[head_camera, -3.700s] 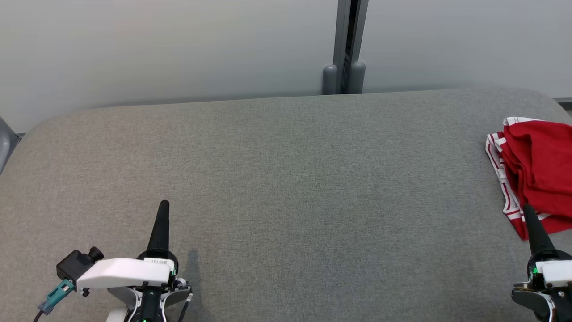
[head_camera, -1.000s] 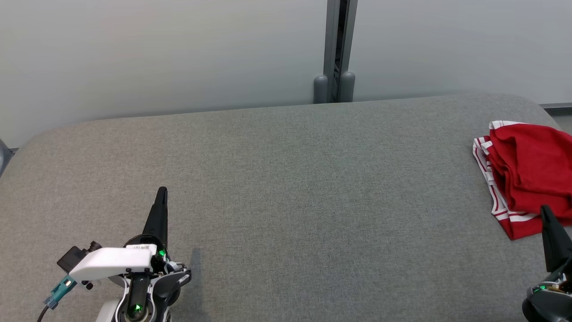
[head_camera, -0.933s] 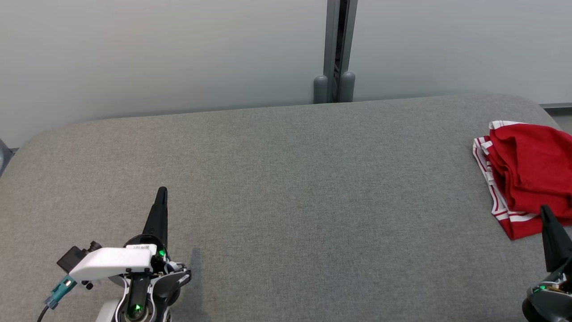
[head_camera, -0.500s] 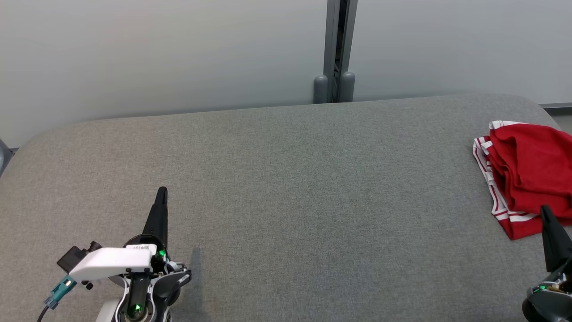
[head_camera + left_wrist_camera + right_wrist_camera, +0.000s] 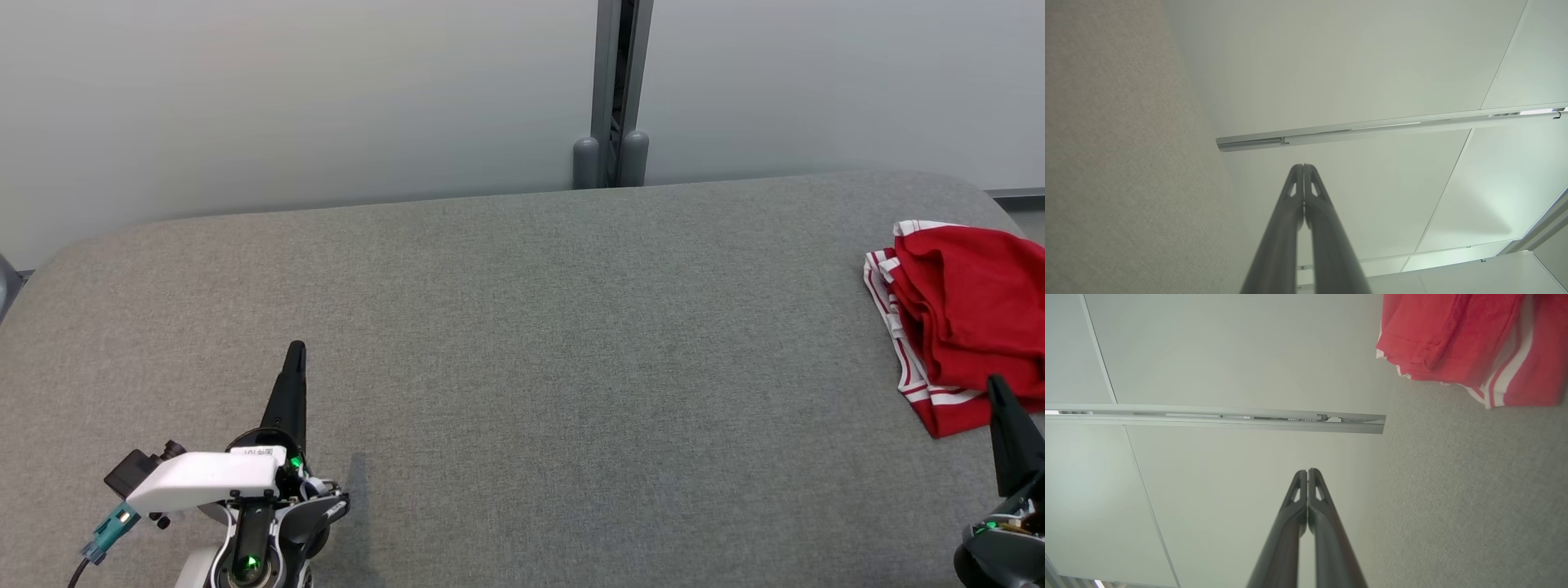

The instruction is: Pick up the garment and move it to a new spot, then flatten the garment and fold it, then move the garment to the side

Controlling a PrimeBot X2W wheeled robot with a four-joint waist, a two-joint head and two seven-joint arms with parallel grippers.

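**While both grippers are resting shut, the red garment is lying at the far right**

Over the last second nothing is changing. The left gripper, at the lower left of the head view, and the right gripper, at the lower right corner, are both pinched fully closed and carrying nothing. Compared with a few seconds back, the whole head view is sitting slightly shifted, so the camera moved. The right gripper's tip is now pointing just off the lower edge of the white-striped red garment. That garment is lying bundled in layers at the right edge of the grey cushion, so the folding and setting-aside are probably finishing.

The right wrist view is adding what the head view is hiding: finger pads meeting flush, and stacked hems at its upper right. The left wrist view is giving bare cushion and a pale wall panel.
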